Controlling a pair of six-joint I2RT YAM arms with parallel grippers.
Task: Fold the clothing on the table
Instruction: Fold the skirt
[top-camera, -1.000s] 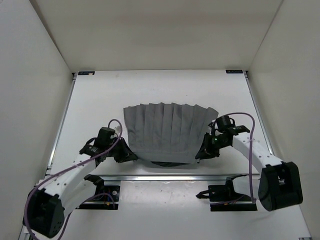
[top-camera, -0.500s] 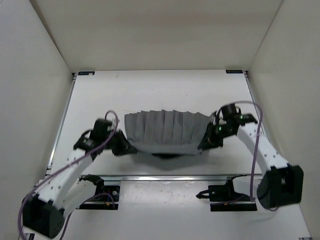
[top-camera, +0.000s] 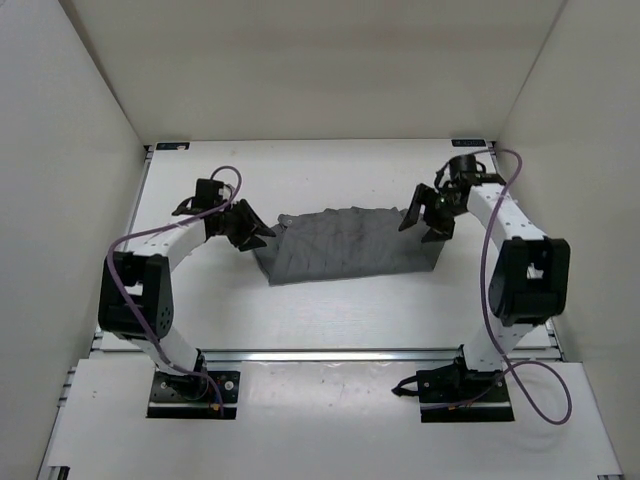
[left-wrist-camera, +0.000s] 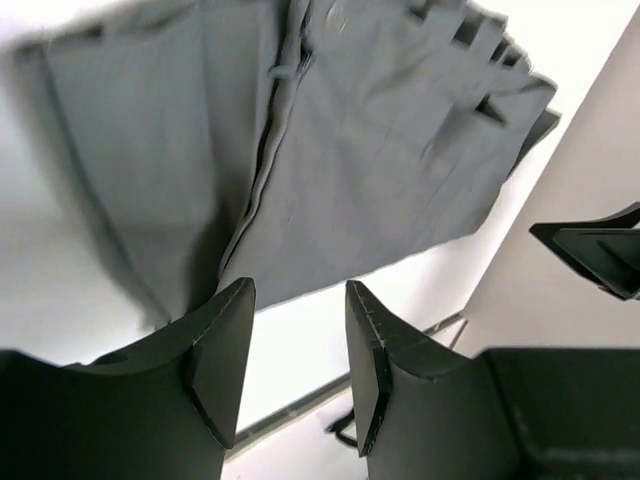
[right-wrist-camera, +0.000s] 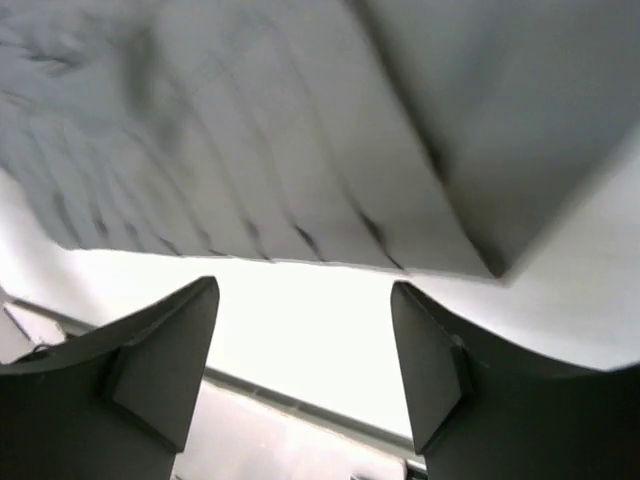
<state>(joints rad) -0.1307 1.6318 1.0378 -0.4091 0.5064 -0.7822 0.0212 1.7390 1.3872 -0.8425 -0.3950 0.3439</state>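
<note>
The left gripper (top-camera: 260, 232) has its fingers (left-wrist-camera: 215, 340) spread with nothing between them, just beside the clothing's (top-camera: 350, 245) left end. The right gripper (top-camera: 422, 224) is also parted and empty at the right end (its wrist view is blurred). The clothing lies as a rumpled grey band across the table's (top-camera: 330, 310) middle.

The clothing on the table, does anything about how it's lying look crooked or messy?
Yes. The clothing lies folded but askew on the table. Its near edge slants, coming closer to the arms at the left corner, and the top layer looks rumpled rather than flat.
</note>
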